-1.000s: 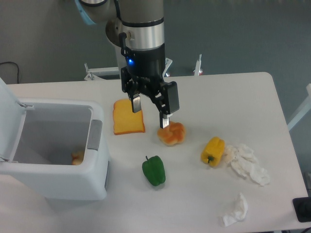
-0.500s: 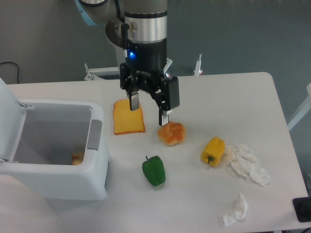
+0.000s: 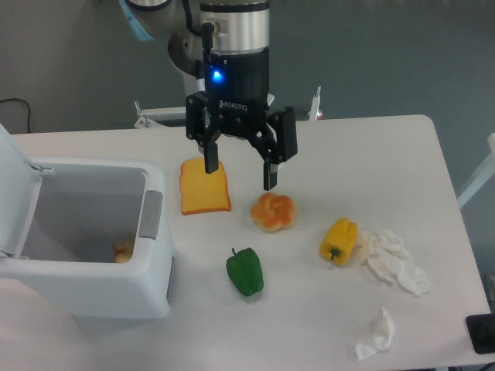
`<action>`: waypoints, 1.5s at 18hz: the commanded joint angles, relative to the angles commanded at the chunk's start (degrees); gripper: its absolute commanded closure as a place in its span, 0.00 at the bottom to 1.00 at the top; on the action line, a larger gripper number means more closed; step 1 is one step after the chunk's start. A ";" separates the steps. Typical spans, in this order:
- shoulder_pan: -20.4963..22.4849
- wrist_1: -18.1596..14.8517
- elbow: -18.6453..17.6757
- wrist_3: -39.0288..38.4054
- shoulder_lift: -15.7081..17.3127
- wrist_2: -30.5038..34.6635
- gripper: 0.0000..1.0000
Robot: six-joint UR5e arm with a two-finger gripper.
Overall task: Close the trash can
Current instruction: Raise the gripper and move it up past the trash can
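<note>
Above the toast slice (image 3: 205, 188) and bun (image 3: 272, 212), my gripper (image 3: 240, 170) hangs spread and empty, trash can (image 3: 100, 270) lid up.

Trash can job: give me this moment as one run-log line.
gripper: open, empty, above the table | trash can: lid up, not closed | contact: none | nearby: bread slice, bun

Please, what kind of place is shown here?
Probably a robotics lab test table: an industrial arm's gripper hangs over toy-like food, such as a green pepper, beside an open white trash can.
</note>
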 joint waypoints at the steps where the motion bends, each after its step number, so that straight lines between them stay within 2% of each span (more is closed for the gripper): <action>1: -0.96 0.00 0.09 -1.75 -0.35 -0.52 0.00; 3: -2.55 0.00 0.09 -7.54 -0.53 -2.19 0.00; 7: -3.96 0.09 0.61 -17.31 0.00 -9.83 0.00; 12: -4.84 0.09 2.55 -23.64 1.84 -15.98 0.00; 16: -5.89 0.09 2.55 -29.18 2.72 -25.47 0.00; 21: -8.78 0.09 2.38 -30.07 4.74 -30.93 0.00; 27: -13.53 0.09 1.94 -29.98 4.83 -34.80 0.00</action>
